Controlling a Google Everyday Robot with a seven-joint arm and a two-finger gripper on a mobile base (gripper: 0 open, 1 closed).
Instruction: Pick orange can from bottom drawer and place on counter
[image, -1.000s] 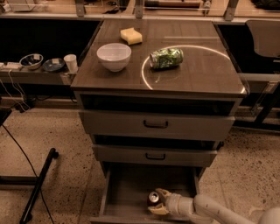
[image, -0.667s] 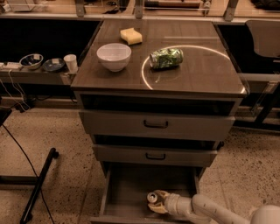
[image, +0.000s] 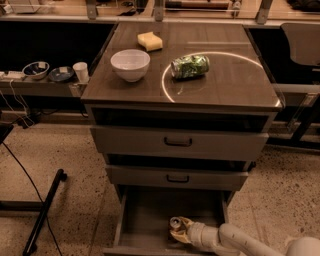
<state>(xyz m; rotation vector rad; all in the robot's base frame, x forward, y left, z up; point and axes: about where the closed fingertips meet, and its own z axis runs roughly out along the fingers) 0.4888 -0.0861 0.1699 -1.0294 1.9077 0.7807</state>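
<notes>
Orange can (image: 175, 222) in open bottom drawer (image: 145, 215), near its front, gripper (image: 179, 230) right at can, whether it has hold cannot tell, dark brown counter (image: 225, 85) above, speckled floor (image: 75, 200), on counter one white bowl (image: 130, 64), one yellow sponge (image: 150, 41), one green can (image: 190, 66) on its side, side shelf (image: 35, 85) with two dishes, one cup (image: 80, 71).

Counter (image: 225, 85), white bowl (image: 130, 64), sponge (image: 150, 41), green can (image: 190, 66), gripper (image: 179, 231) in bottom drawer (image: 160, 207)

My gripper (image: 178, 230) sits low in the bottom drawer (image: 160, 207), near its front. Its tip is pale yellow-tan. Behind it comes a stubby cream-white cylinder, then my arm (image: 236, 238): smooth, round, off-white tubing, swelling into a larger rounded white shell (image: 306, 248).
</notes>
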